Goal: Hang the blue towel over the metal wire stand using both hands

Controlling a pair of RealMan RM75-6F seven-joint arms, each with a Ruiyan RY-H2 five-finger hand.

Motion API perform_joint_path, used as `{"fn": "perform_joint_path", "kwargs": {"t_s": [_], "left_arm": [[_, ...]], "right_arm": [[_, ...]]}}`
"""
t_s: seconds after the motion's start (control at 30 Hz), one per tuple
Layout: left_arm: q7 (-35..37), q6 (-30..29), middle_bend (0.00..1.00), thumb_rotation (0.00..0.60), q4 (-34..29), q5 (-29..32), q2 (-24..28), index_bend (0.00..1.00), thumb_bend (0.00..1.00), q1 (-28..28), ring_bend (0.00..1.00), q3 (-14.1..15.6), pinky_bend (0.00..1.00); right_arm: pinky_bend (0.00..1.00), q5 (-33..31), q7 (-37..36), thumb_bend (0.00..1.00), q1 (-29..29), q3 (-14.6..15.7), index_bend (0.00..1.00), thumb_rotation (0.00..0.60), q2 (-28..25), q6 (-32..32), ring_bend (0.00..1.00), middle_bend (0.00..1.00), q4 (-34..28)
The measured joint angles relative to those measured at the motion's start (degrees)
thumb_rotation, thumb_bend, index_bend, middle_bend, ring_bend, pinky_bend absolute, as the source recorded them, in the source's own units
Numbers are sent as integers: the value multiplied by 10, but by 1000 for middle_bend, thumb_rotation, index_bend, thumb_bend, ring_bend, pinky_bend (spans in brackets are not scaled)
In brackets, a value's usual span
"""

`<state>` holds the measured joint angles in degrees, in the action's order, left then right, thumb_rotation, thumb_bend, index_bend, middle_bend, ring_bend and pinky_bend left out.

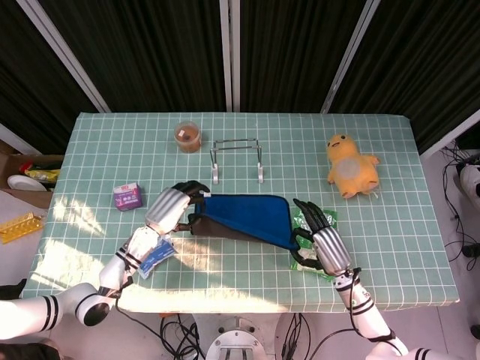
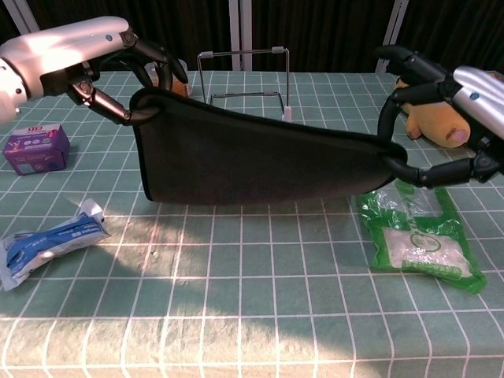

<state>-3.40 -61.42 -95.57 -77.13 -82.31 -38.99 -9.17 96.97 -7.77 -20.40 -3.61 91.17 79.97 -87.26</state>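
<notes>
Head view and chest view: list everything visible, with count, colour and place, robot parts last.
towel: 1, blue, lifted between both hands
wire stand: 1, metal, behind the towel
cup: 1, brown contents, left of the stand
plush toy: 1, yellow, far right
box: 1, purple, left
green packet: 1, under the right hand
blue-white packet: 1, near left
table: 1, green checked cloth
left robot hand: grips the towel's left end
right robot hand: grips its right end

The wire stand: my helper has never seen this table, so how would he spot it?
Start at the table's far edge, middle. The wire stand sits right of the brown-filled cup, beyond the blue towel. It alone is bare thin metal on white feet.
</notes>
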Motion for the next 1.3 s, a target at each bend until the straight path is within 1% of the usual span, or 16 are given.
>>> {"fn": "perform_joint_path", "kwargs": {"t_s": [0.17,0.3,0.4,0.57,0.73,0.97,1.17,1.3], "left_arm": [[17,6,265,600,1,53,-2,780,429,-3,200,-32,299],[34,18,266,600,3,87,0,784,430,-10,200,-60,299],[46,39,266,600,10,103,6,788,431,-22,200,-75,299],[52,80,274,600,32,151,9,792,432,-51,200,-103,300],[49,107,280,600,72,202,1,798,433,-85,200,-127,301],[39,131,288,600,153,266,-25,813,434,-133,201,-161,303],[27,157,298,600,234,316,-50,818,450,-177,205,-180,305],[15,170,303,600,293,347,-67,821,452,-204,205,-189,305]], "right_arm": [[0,-47,-10,573,-25,-45,860,600,-37,-34,0,13,-41],[0,-95,-16,574,-52,-82,861,600,-70,-79,0,3,-58],[0,-127,-19,576,-75,-111,859,600,-88,-109,0,0,-59],[0,-169,-35,582,-112,-152,855,600,-96,-141,0,0,-44],[0,-198,-37,586,-152,-183,864,600,-92,-171,0,2,-9],[0,-260,-29,581,-215,-222,877,600,-78,-224,0,5,53],[0,-293,-28,577,-269,-243,880,600,-55,-268,0,5,133],[0,-315,-56,573,-306,-256,880,600,-35,-318,0,7,204]]}}
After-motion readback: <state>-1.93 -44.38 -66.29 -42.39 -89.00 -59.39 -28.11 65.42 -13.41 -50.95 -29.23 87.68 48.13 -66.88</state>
